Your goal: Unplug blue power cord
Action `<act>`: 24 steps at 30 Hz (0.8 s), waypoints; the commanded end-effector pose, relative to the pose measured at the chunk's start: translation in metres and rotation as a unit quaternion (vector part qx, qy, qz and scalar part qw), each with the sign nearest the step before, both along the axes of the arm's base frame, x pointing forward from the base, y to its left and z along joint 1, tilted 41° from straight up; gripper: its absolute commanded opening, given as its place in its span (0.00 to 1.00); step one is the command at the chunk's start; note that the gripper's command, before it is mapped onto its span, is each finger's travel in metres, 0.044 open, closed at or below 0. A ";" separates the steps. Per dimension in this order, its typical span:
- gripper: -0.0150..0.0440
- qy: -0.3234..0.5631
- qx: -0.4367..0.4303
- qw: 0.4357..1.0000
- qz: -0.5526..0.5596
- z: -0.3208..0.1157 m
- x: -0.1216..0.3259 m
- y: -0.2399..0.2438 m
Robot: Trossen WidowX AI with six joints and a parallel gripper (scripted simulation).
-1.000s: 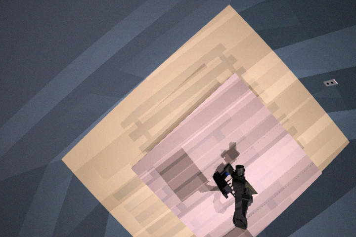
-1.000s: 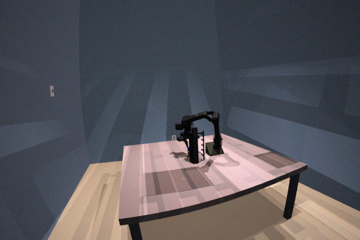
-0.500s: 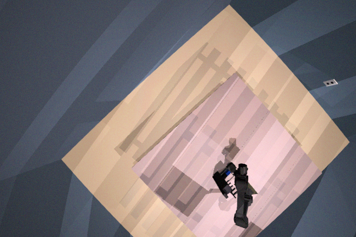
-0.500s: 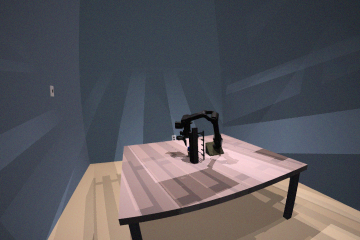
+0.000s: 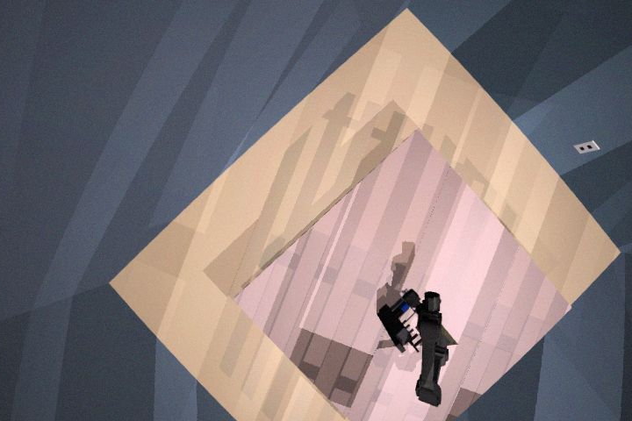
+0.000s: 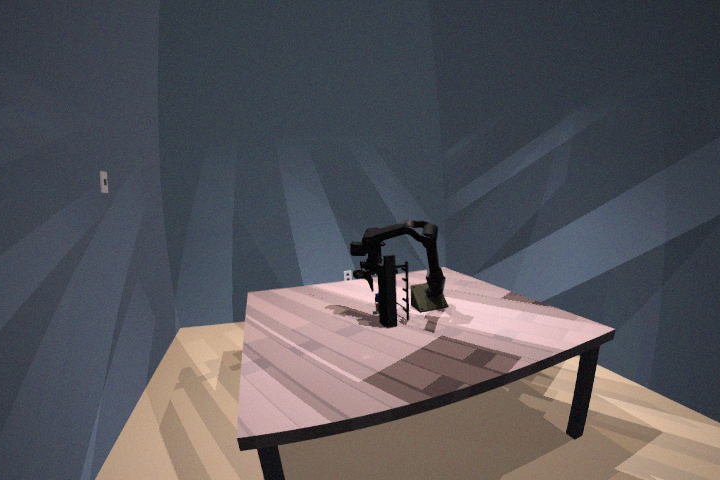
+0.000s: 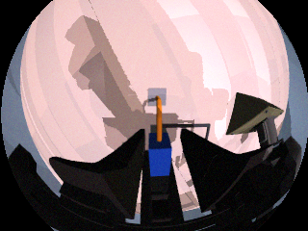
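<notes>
While your gripper (image 7: 161,154) flanks the blue plug (image 7: 158,160), its fingers stand slightly parted. Whether they press it, you cannot tell.
</notes>
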State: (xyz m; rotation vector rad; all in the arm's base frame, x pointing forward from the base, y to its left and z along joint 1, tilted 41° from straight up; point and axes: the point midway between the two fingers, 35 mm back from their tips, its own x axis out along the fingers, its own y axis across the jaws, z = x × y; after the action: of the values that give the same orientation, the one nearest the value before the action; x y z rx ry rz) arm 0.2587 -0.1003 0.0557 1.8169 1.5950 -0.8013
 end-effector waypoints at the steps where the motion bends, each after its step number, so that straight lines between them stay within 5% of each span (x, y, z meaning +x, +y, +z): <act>1: 0.53 -0.001 0.001 1.000 0.000 0.004 0.001 0.004; 24: 0.53 -0.001 0.002 1.000 0.000 0.025 0.002 0.029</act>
State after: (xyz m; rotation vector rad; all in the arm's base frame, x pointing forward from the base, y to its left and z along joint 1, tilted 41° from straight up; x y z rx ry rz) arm 0.2624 -0.0754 0.0809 1.8132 1.5846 -0.7928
